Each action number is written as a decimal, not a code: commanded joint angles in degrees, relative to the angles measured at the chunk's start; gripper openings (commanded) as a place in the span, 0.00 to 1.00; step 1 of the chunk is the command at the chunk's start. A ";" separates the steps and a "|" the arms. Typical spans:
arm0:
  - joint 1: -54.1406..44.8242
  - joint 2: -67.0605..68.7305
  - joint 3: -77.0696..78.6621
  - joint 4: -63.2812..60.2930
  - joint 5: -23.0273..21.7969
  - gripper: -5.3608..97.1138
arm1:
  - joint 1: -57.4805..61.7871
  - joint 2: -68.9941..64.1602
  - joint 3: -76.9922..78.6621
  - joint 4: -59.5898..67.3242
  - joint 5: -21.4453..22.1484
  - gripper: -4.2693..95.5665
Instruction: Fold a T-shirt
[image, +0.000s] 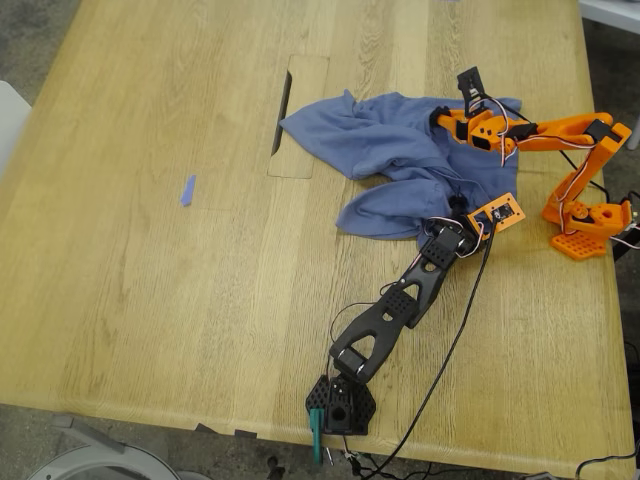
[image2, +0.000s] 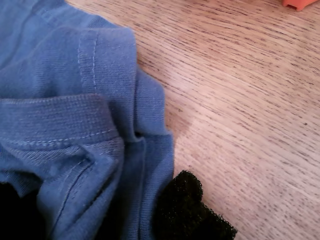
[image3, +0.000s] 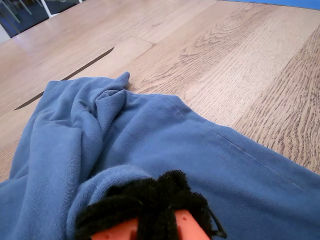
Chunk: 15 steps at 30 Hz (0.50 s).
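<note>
T-shirt (image: 400, 150), crumpled soft blue cotton, clamped in one foam-padded pincer

We see a light oak table (image: 150, 300) carrying the crumpled T-shirt (image: 390, 150), blue tape scrap (image: 187, 190), both arm bases.

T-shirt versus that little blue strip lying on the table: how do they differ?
The T-shirt is far bigger than the strip. The T-shirt is a crumpled, creased heap of cloth; the strip is one slim, straight piece. The T-shirt lies toward the exterior view's right, the strip alone toward its left. Both are blue and rest on the wooden table.
</note>
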 joint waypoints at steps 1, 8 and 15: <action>-7.21 -0.18 -1.49 1.85 0.97 0.42 | -0.88 3.78 -1.76 -0.62 -0.26 0.04; -9.23 -0.18 -1.41 -2.02 1.93 0.27 | -2.46 3.78 -2.37 -0.44 -0.26 0.04; -11.78 -0.26 -1.41 -4.39 1.41 0.12 | -3.60 4.39 -3.43 0.70 -0.35 0.04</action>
